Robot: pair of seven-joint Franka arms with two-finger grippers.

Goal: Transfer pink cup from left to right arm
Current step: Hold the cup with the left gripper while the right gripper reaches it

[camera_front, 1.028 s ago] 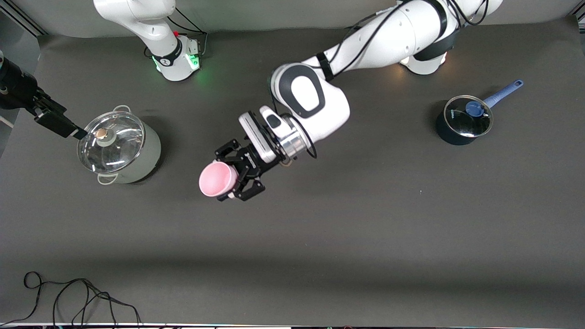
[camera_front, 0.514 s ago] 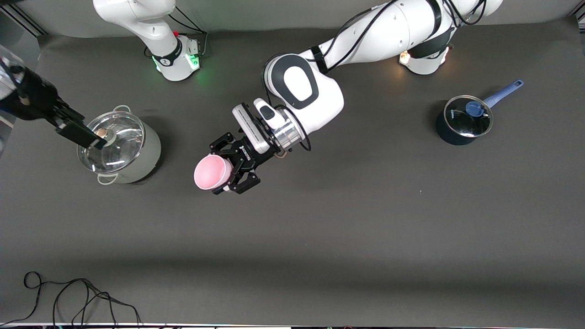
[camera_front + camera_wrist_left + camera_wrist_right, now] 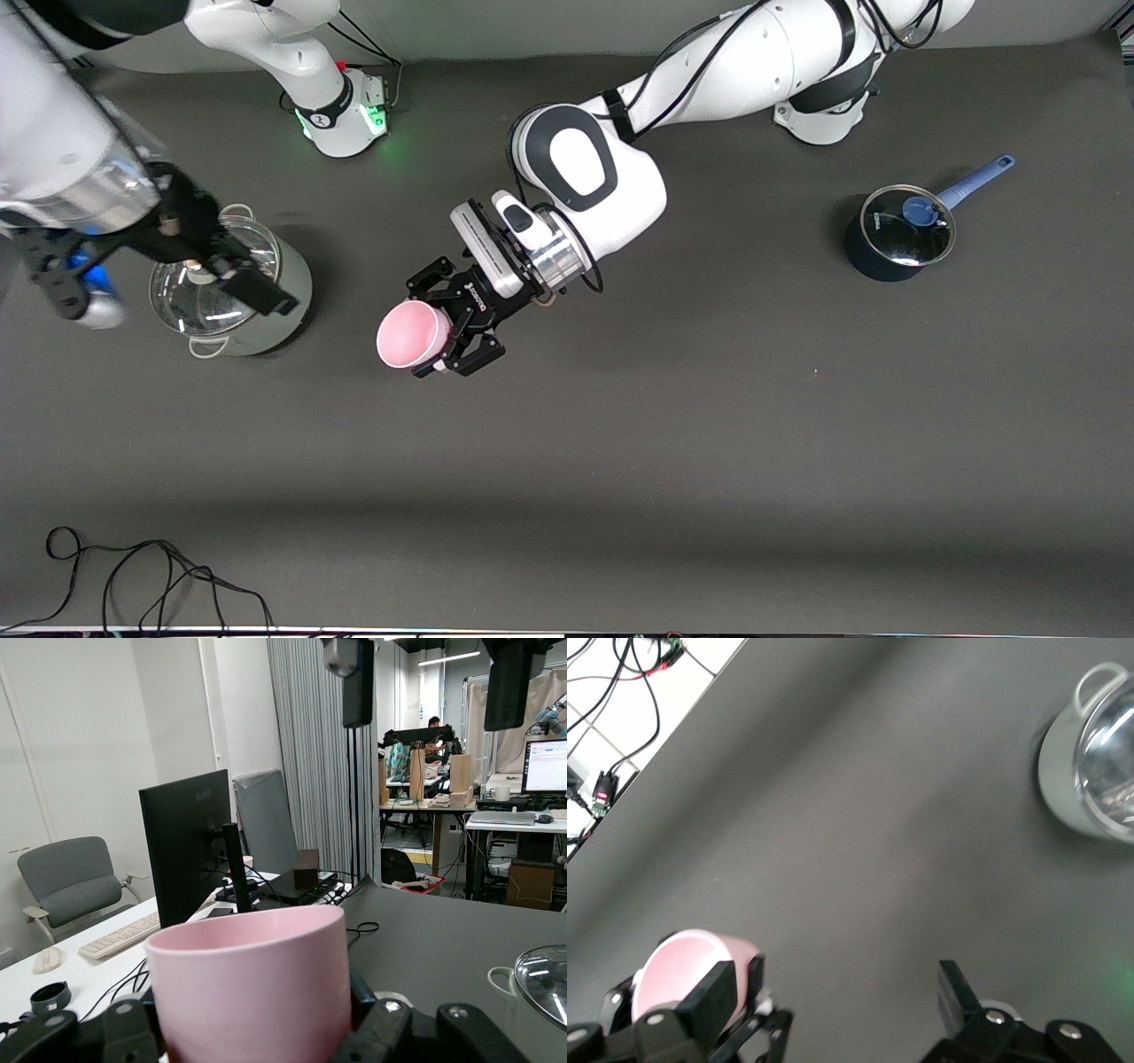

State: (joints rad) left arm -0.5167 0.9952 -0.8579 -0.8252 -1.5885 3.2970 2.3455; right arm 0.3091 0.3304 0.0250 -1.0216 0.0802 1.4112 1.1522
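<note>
A robotics lab set in an open office, it seems: two white arms bolted to a dark tabletop (image 3: 709,443), with desks, a monitor (image 3: 186,850), a keyboard (image 3: 115,937), a grey chair (image 3: 71,881) and striped curtains (image 3: 314,753) around; distant figures are indistinct.

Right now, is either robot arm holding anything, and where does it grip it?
The left tool holds the pink cup by its sides, tipped over above the table. The right tool, over the steel pot, is open and holds nothing.

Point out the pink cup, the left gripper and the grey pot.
pink cup (image 3: 410,334), front view, on its inside.
left gripper (image 3: 440,333), front view, midway between its fingertips, shut on the cup.
grey pot (image 3: 292,292), front view, on its side wall.
</note>
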